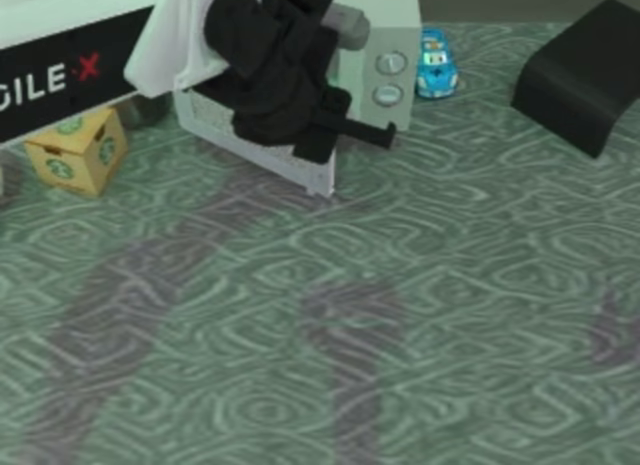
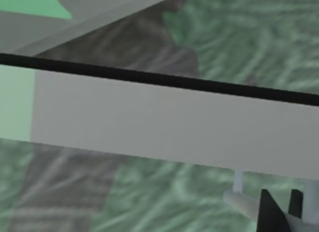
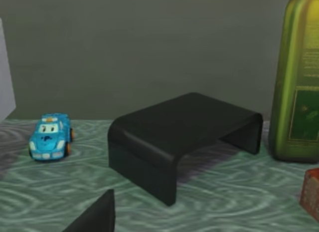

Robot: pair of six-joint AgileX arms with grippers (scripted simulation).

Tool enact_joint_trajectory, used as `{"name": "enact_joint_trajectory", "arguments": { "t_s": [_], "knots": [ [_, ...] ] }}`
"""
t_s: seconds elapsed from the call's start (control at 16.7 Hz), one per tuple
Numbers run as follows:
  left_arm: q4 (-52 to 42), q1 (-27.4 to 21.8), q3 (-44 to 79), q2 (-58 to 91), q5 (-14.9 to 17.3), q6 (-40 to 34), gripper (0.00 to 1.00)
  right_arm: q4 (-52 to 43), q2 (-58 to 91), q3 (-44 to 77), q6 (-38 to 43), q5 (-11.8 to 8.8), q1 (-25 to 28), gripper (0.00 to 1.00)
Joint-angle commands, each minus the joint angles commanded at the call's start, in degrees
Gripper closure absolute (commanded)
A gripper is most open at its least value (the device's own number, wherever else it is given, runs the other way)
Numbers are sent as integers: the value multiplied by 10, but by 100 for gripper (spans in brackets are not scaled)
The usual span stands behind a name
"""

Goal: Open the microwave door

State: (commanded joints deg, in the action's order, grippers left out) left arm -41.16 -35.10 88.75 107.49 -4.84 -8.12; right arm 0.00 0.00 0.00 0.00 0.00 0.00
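The pale microwave (image 1: 385,25) stands at the back of the table, its two knobs (image 1: 389,77) on the right-hand panel. The microwave door (image 1: 262,153) is swung partly outward from its left side, and pale green interior (image 2: 30,5) shows behind it in the left wrist view. My left gripper (image 1: 385,135) reaches over the door from above. In the left wrist view its dark fingers (image 2: 271,214) straddle the slim pale handle (image 2: 246,203), shut on it. My right gripper (image 3: 144,227) is parked off to the right, out of the top view, open with nothing in it.
A tan box (image 1: 78,150) sits left of the microwave and a blue toy car (image 1: 436,63) just right of it. A black angular box (image 1: 585,73) stands at the back right, with a green bottle (image 3: 299,77) and a red object (image 3: 311,197) beyond it.
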Motion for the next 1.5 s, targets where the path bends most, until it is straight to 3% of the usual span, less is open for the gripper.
{"name": "enact_joint_trajectory", "arguments": {
  "t_s": [0.72,1.2,1.5],
  "knots": [
    [0,0,0,0,0,0,100,0,0,0,0,0,0,0],
    [14,16,-47,-36,34,59,100,0,0,0,0,0,0,0],
    [14,17,-49,-38,36,62,100,0,0,0,0,0,0,0]
  ]
}}
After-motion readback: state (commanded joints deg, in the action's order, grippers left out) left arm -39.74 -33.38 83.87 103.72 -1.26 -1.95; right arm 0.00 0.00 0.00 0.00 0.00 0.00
